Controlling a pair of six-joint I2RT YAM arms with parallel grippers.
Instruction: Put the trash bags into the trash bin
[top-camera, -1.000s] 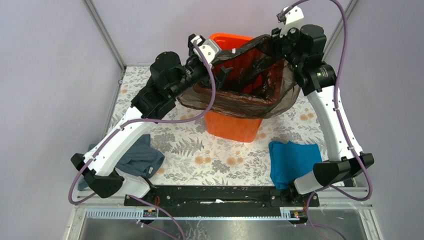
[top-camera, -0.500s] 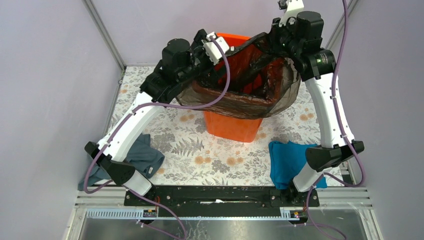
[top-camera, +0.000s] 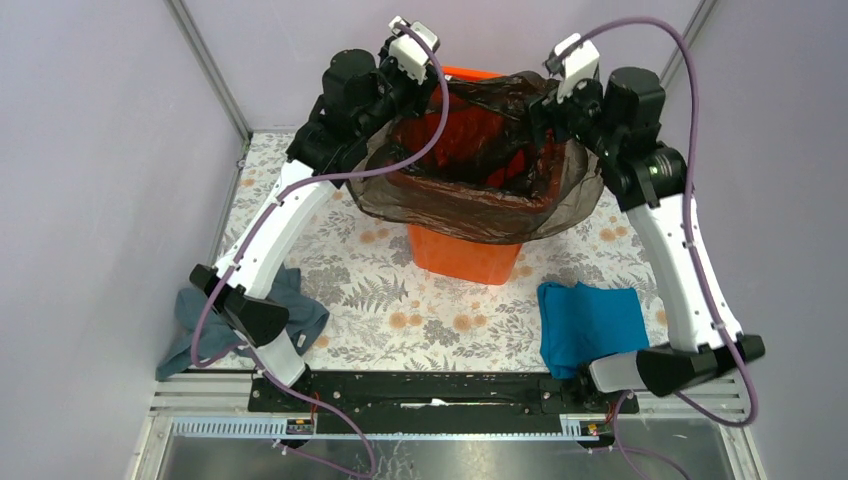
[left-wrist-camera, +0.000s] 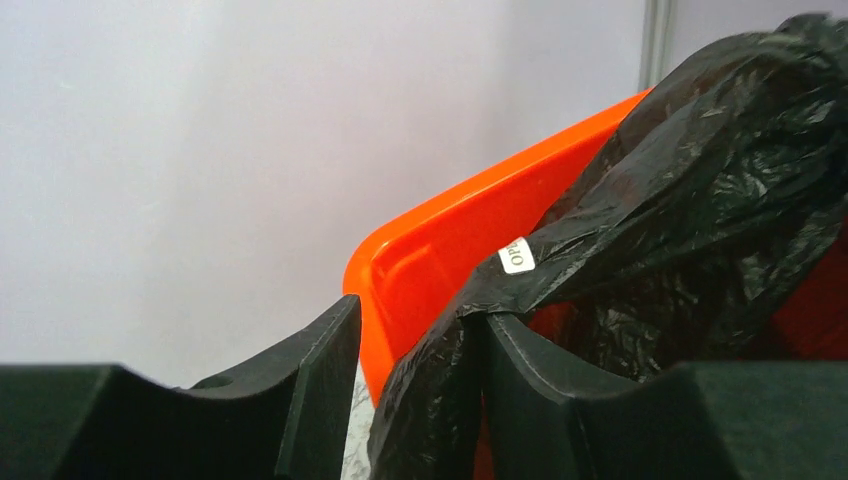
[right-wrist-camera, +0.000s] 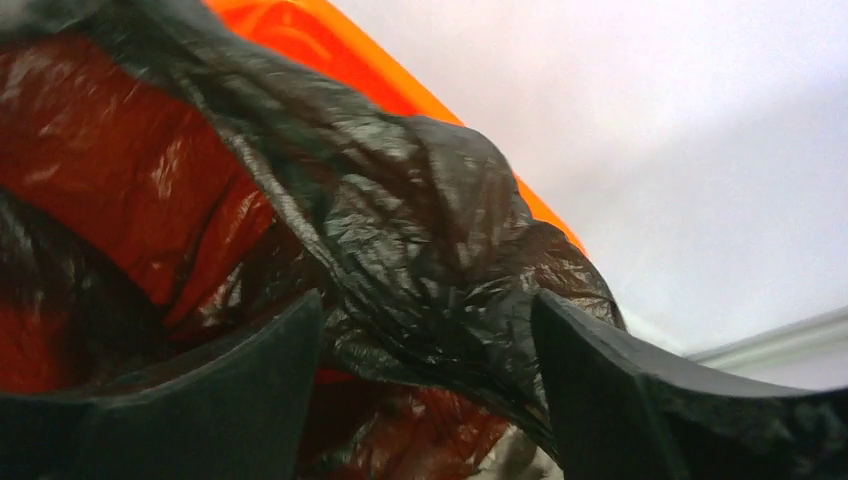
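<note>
The orange trash bin (top-camera: 465, 255) stands at the back middle of the table. The black trash bag (top-camera: 470, 205) lines it, with its mouth folded over the rim and hanging down the front. My left gripper (top-camera: 412, 92) is at the bin's far left corner. In its wrist view the left gripper (left-wrist-camera: 420, 385) stands open, with the bag's edge (left-wrist-camera: 700, 170) and the bin's corner (left-wrist-camera: 450, 240) between the fingers. My right gripper (top-camera: 545, 112) is at the far right corner. There the right gripper (right-wrist-camera: 430, 340) is wide open around a bunched fold of bag (right-wrist-camera: 400, 200).
A grey-blue cloth (top-camera: 270, 310) lies at the front left beside the left arm. A teal cloth (top-camera: 590, 325) lies at the front right. The table has a floral cover (top-camera: 400, 300). Grey walls and metal posts (top-camera: 210, 70) close in the back.
My left gripper moved from the bin's left side to its far left corner and its jaws narrowed. My right gripper let go of the bag's edge and opened wide.
</note>
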